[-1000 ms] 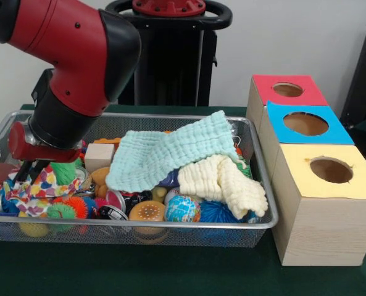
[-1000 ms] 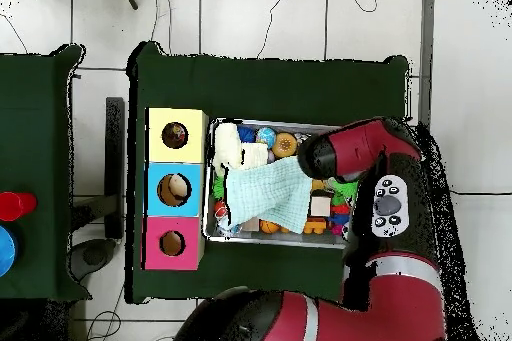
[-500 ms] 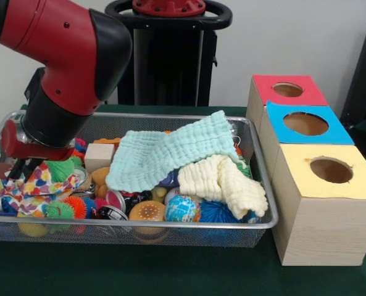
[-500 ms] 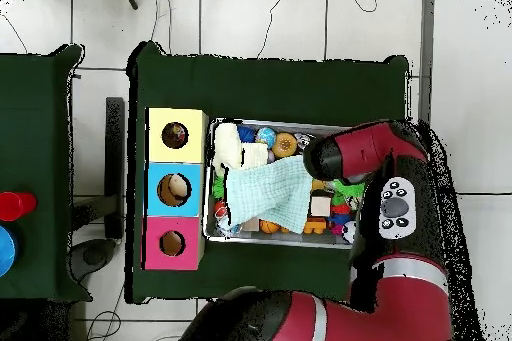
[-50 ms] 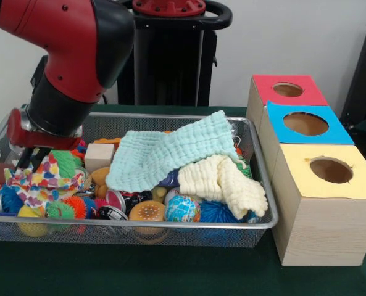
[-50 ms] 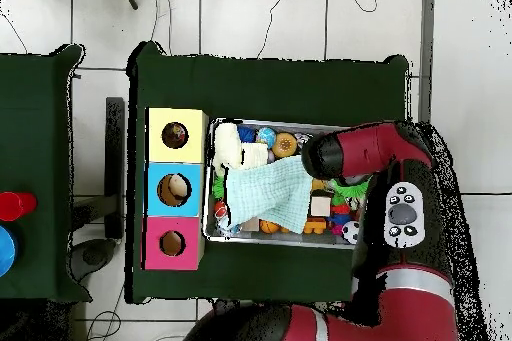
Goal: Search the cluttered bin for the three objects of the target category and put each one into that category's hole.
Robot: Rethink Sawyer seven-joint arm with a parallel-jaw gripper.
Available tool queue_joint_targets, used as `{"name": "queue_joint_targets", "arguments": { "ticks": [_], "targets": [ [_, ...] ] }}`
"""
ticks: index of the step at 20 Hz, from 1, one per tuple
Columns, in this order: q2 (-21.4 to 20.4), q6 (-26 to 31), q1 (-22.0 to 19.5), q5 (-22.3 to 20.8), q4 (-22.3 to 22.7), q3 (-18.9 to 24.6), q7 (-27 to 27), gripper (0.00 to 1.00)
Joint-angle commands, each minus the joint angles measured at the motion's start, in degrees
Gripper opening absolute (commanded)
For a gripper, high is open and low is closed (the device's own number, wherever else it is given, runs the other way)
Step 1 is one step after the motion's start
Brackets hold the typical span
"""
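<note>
The fingers [image 5: 27, 161] are pinching the top of the multicoloured cloth [image 5: 41, 184], which is hanging just below them over the left end of the bin [image 5: 257, 225]. The three holed boxes [image 5: 323, 203] are standing well to the right of the fingers, so I judge the cloth is needing a long carry across the bin.

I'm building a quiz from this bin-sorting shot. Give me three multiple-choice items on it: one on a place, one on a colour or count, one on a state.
1. In the front view, where does the gripper work?
A. at the bin's left end
B. over the yellow box
C. at the bin's right end

2. How many boxes with holes stand beside the bin?
A. two
B. three
C. four

3. How is the colourful cloth?
A. folded flat on the table
B. pinched and pulled up by the gripper
C. stuffed into a hole

Answers:
1 A, the gripper hangs over the bin's left end.
2 B, red box, blue box and yellow box stand in a row.
3 B, the cloth rises to the closed gripper.
</note>
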Motion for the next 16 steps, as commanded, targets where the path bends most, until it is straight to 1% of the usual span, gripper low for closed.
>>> {"name": "queue_joint_targets", "arguments": {
  "ticks": [1,5,11,16],
  "targets": [
    [-5.4,10.9,0.6,6.5,7.4,5.4,-6.7,0.00],
    [-5.3,14.3,1.1,8.8,6.5,6.1,-6.6,0.00],
    [-6.4,13.8,1.0,13.0,8.5,8.1,-4.2,0.00],
    [-8.1,16.7,2.6,15.1,9.2,7.1,-2.6,0.00]
  ]
}}
